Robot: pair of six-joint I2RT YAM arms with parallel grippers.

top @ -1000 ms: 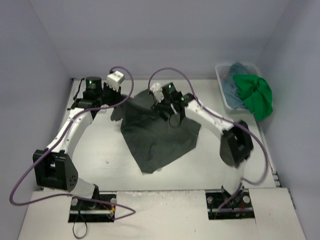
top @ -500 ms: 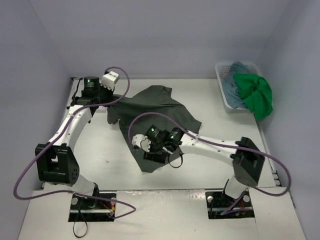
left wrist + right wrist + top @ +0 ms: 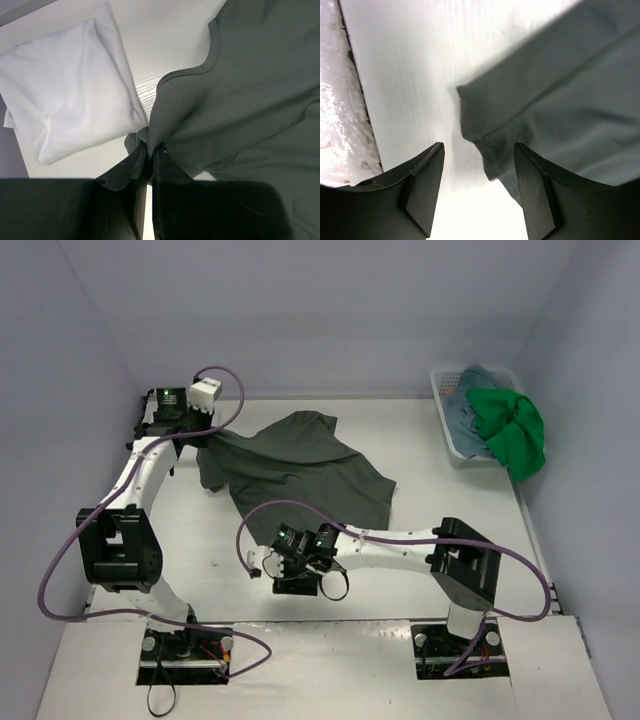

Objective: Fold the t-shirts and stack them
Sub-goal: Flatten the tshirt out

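1. In the middle of the table (image 3: 450, 510), the dark grey-green t-shirt (image 3: 300, 475) lies spread out but rumpled and not yet folded. Its far-left corner is drawn toward the left arm.
2. At that corner, your left gripper (image 3: 150, 150) has its jaws pressed together on a bunch of the cloth, and folds rope outward from the pinch. Treat this as an anchor: it holds one edge so the rest can be pulled flat.
3. At the shirt's near edge, your right gripper (image 3: 477, 150) hangs over the near corner with its jaws spread. The hem shows between the fingers and nothing is gripped. That position suits closing on the corner to stretch the shirt against the left hold.
4. Just beside the left pinch, a white t-shirt (image 3: 65, 85) lies already folded, probably the base of the stack. Keep the dark cloth from dragging over it.
5. At the far right, the bright green t-shirt (image 3: 512, 430) and the teal-blue t-shirt (image 3: 470, 405) sit heaped in the white basket (image 3: 440, 390). The green one spills over its rim.
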